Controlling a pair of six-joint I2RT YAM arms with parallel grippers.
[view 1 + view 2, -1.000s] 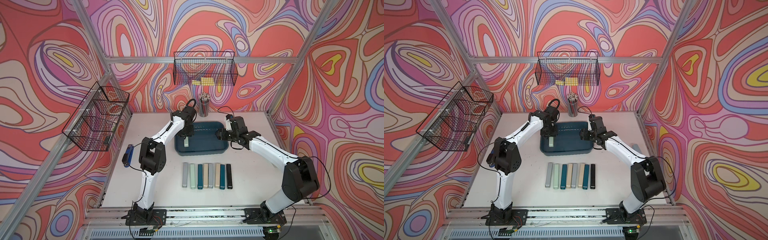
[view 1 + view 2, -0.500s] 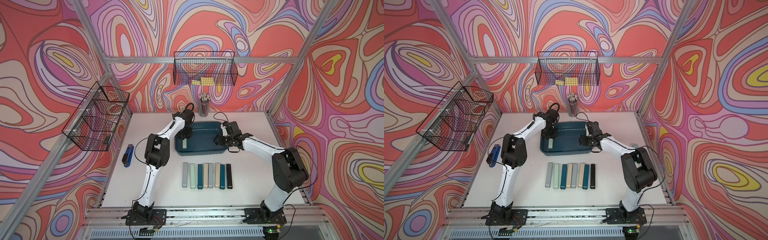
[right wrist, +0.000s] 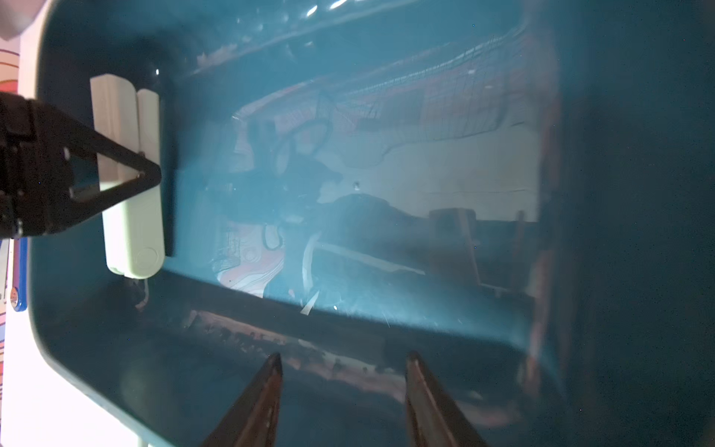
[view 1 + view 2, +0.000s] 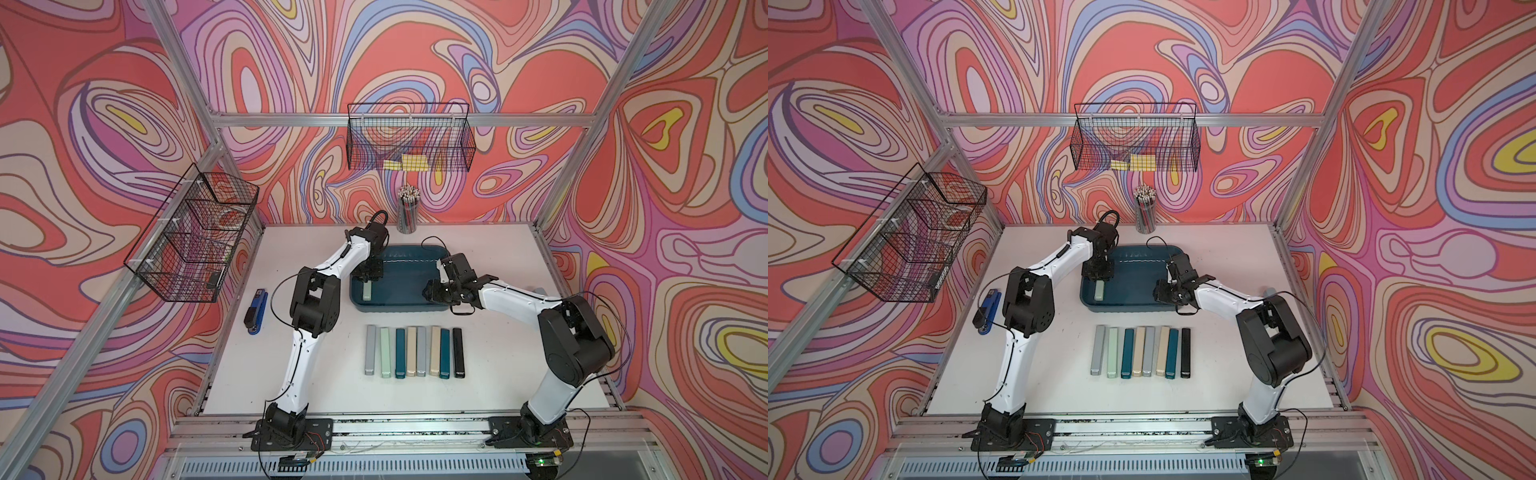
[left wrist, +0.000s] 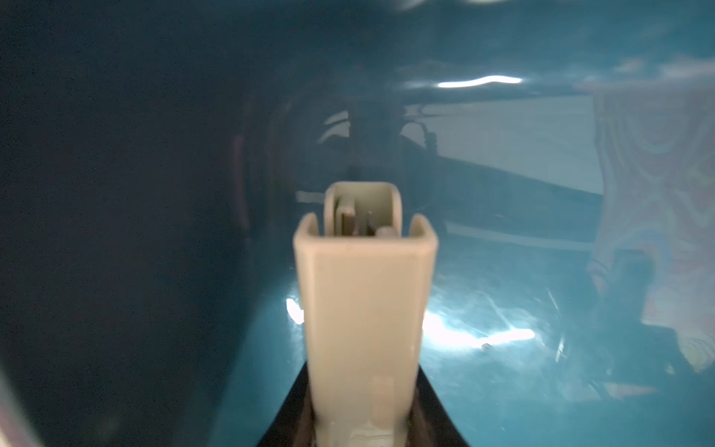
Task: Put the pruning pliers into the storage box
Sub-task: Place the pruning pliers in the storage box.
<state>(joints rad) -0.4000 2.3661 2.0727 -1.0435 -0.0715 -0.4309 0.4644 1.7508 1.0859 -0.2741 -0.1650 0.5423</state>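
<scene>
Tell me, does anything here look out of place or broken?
Nothing stands out. Eight pruning pliers lie in a neat row on the table; a ninth, held by the left gripper, is inside the storage box. Nothing spilled or damaged.

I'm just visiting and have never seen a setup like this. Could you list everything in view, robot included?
row of pruning pliers: eight; grey, pale green, teal, beige, black; side by side on the table, in front of the box.
held pruning pliers: one; pale; low inside the box, gripped around the middle.
storage box: one; dark teal; mid-table, toward the back.
stapler: one; blue and black; on the table beside the left arm.
pencil cup: one; full of pencils; back of the table.
back wire basket: one; black; on the back wall, holding yellow items.
side wire basket: one; black; on the left wall.
table: one; white.
left pincer: black; shut on the pale pliers.
right pincer: black; open, empty, at the box's right end.
</scene>
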